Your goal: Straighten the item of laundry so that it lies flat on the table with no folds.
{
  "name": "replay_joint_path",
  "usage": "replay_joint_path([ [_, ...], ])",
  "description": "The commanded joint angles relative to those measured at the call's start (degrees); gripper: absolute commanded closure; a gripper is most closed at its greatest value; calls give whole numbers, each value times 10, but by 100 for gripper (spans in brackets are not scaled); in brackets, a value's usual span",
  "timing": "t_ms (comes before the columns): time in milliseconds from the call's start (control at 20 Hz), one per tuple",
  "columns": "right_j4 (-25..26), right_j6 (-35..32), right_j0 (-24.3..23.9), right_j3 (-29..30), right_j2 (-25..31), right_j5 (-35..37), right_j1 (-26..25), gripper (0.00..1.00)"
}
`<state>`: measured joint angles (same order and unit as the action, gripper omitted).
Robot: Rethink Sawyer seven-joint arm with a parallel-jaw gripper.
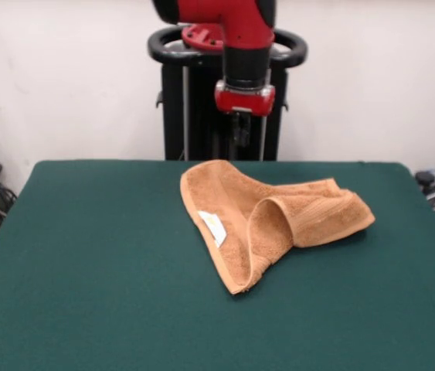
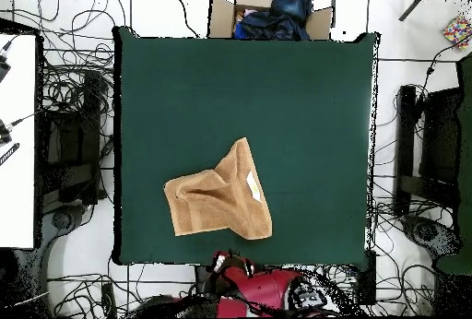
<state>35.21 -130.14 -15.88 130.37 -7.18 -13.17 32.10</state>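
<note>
The orange-tan towel lies crumpled on the green table, right of centre and toward the far side. One part is folded over into a raised loop, and the white tag faces up. In the overhead view the towel lies near the robot's edge of the table, its tag on the right part. My gripper hangs from the red arm above the table's far edge, just behind the towel's far corner and apart from it. It is dark against the black pedestal, so its state is unclear.
The black pedestal stands behind the table's far edge. In the overhead view a cardboard box with dark cloth sits off the edge opposite the robot. Cables lie on the floor around the table, and a white desk stands at the left.
</note>
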Motion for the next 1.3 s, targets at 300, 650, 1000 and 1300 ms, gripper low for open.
replay_joint_path([
  [300, -113, -76, 46, -97, 57, 21, -64, 100],
  [650, -119, -63, 30, -129, 79, 14, -85, 100],
  [1000, -144, -63, 36, -150, 83, 54, -79, 100],
  [1300, -172, -52, 63, -175, 70, 80, -83, 100],
])
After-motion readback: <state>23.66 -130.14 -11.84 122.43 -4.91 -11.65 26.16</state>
